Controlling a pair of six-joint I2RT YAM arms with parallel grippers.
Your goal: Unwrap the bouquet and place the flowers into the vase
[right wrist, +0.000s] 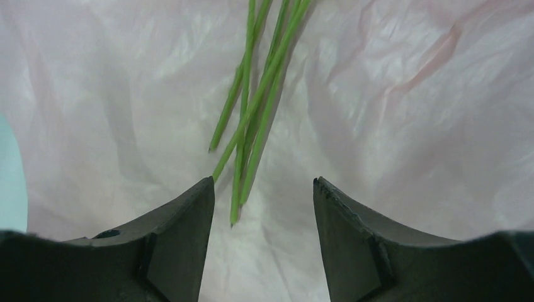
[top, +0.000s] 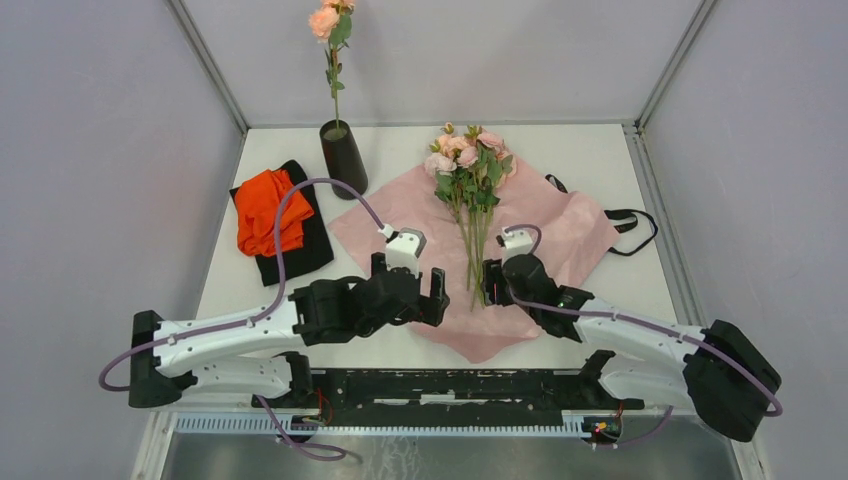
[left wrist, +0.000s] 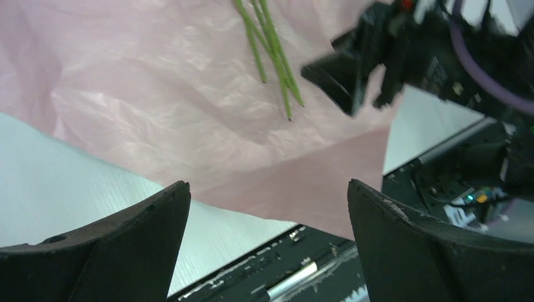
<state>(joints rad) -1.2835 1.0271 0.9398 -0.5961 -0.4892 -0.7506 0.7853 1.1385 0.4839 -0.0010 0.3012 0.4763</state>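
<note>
Flowers flat, blooms far, stems nearward; left jaws wide, right jaws narrower, empty.

Wrapping paper is seen as plain pale pink, no print. Flowers: heads pink & peach, leaves dark green; stems brighter green. Vase is matte black, w/ one peach rose shown above it. Orange-red cloth is seen on a black cloth. Ribbon: black. Table: white. Left arm & right arm: white shells, black joints, purple cables.
</note>
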